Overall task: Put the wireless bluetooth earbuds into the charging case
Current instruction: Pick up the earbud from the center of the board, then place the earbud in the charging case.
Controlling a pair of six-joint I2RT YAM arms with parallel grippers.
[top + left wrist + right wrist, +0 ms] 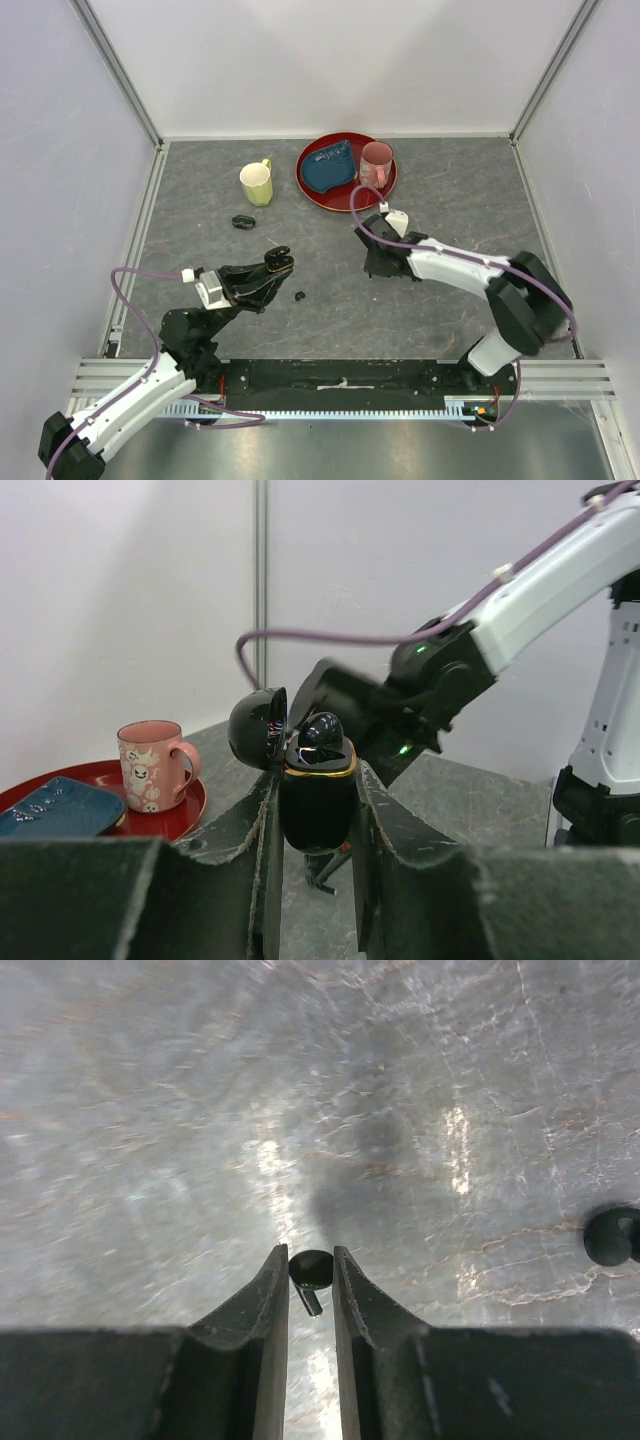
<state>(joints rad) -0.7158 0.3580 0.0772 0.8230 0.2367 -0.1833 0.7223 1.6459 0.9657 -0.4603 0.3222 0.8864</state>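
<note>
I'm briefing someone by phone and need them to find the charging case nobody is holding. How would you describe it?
Find the red tray at the back, then the yellow mug just left of it. In front of that mug, a small black oval case lies alone on the grey table. It looks shut, unlike the open case gripped by the left fingers.

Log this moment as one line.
left gripper: shut on open case | right gripper: shut on earbud | loose earbud: on table
</note>
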